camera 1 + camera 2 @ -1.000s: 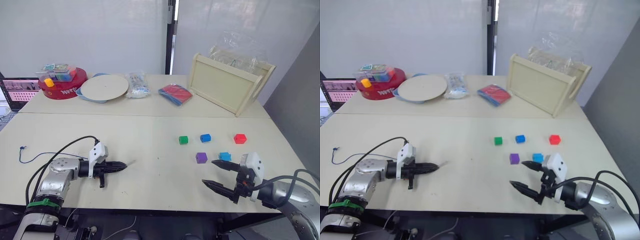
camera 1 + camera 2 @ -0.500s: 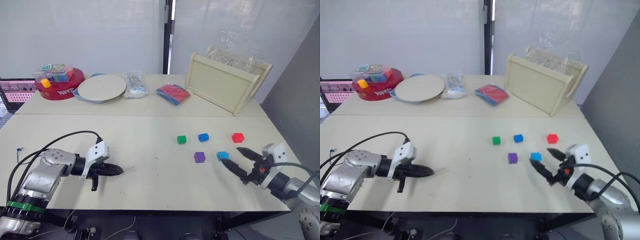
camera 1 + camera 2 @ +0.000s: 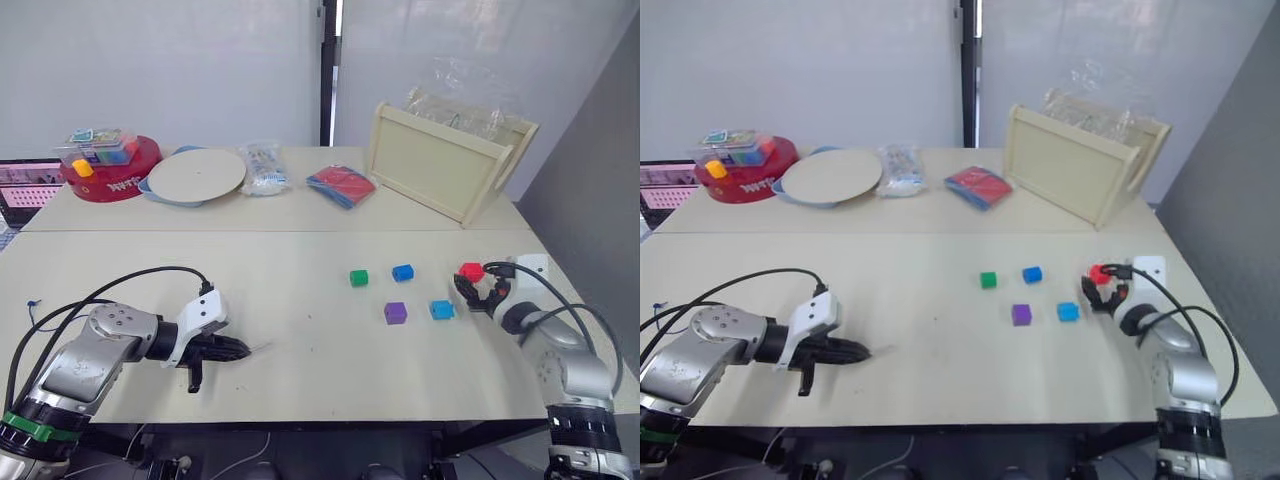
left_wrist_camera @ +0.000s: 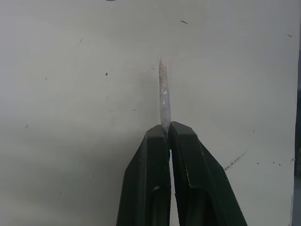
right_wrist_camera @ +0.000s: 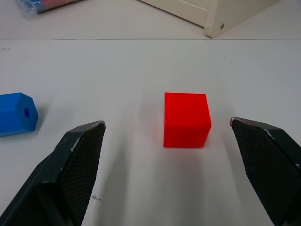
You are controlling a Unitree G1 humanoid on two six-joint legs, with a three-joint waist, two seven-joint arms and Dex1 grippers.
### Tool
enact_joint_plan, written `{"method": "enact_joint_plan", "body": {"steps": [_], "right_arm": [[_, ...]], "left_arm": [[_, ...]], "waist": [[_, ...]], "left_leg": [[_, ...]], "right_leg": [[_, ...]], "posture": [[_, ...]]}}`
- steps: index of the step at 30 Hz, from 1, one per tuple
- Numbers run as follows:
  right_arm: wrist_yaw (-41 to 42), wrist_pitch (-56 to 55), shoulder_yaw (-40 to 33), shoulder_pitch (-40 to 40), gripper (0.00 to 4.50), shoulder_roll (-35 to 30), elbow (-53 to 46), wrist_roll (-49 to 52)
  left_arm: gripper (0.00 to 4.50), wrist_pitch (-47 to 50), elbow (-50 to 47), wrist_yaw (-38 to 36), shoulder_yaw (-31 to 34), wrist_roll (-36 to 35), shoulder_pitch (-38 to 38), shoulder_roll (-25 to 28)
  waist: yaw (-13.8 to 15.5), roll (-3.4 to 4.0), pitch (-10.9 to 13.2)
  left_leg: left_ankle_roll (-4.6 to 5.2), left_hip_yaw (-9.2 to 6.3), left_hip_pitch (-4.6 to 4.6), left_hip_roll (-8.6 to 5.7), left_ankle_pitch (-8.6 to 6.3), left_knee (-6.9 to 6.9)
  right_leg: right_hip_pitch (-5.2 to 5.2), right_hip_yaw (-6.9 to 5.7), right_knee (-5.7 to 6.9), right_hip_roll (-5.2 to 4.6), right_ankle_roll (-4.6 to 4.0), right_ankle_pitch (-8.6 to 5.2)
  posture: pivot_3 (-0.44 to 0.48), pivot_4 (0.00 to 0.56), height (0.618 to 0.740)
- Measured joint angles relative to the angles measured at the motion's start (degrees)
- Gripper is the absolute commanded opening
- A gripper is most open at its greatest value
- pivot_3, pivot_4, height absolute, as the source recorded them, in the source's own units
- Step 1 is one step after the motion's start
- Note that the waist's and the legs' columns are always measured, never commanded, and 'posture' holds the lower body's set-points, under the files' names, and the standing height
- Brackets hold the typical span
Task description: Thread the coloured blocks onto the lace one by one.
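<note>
Red block [image 5: 186, 119] on the table [image 3: 300, 290], between the wide-spread fingers [image 5: 70, 160] of the right gripper [image 3: 478, 288], untouched on either side. Blue block [image 3: 403, 272] and green block [image 3: 359, 278] in a row toward the robot's left; purple block [image 3: 396, 313] and cyan block [image 3: 442, 310] nearer the front edge. Stiff pale tip of the lace [image 4: 163, 94] pinched between the closed fingers of the left gripper [image 3: 238, 349], poking out over bare tabletop, well apart from the blocks.

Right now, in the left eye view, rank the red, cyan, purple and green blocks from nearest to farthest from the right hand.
1. Red block, between the right hand's open fingers.
2. Cyan block, just left of it.
3. Purple block, further left.
4. Green block, farthest left.
</note>
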Motion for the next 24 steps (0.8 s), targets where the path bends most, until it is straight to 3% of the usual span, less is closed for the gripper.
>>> {"method": "enact_joint_plan", "body": {"steps": [6,16,17,20,24], "right_arm": [[1.1,-4.2,0.3,-8.6,4.5,-0.6,14.5,-2.9],[3.3,-9.8,0.4,-12.5,1.33,-0.6,25.1,-4.1],[3.5,-10.1,0.4,-12.5,1.18,-0.6,25.2,-4.1],[4.3,-10.2,-0.1,-11.5,1.18,-0.2,23.2,-3.8],[4.5,-8.8,-0.8,-3.8,1.18,1.2,7.5,-1.0]], "left_arm": [[0.02,-1.1,-0.1,0.5,-0.1,0.1,1.5,0.0],[0.0,-1.6,-0.5,1.5,0.0,0.0,2.4,1.0],[0.0,-1.7,-0.5,1.5,0.0,0.0,2.4,1.0],[0.0,-2.0,-0.5,1.7,0.0,0.0,2.4,1.0],[0.0,-2.3,-0.4,1.8,0.0,0.0,2.3,1.1]], "waist": [[0.0,0.03,0.0],[-0.1,0.05,0.0],[-0.1,0.05,0.0],[-0.1,0.06,0.0],[0.1,0.09,0.1]], "left_leg": [[0.0,0.0,-0.01,0.01,0.0,0.0],[0.0,0.01,-0.01,0.0,0.0,0.0],[0.0,0.01,-0.01,0.01,0.0,0.0],[0.0,0.01,-0.01,0.01,0.0,0.0],[0.0,0.0,-0.11,0.0,0.0,0.01]], "right_leg": [[-0.05,0.01,0.04,0.0,0.0,0.0],[-0.06,0.02,0.06,0.0,0.0,0.0],[-0.06,0.02,0.07,0.0,0.0,0.0],[-0.07,0.01,0.08,0.0,0.0,0.0],[-0.15,0.01,0.11,0.0,0.0,0.0]], "posture": [[0.0,0.15,0.74],[0.0,0.15,0.74],[0.0,0.15,0.74],[0.0,0.15,0.74],[0.0,0.15,0.74]]}}
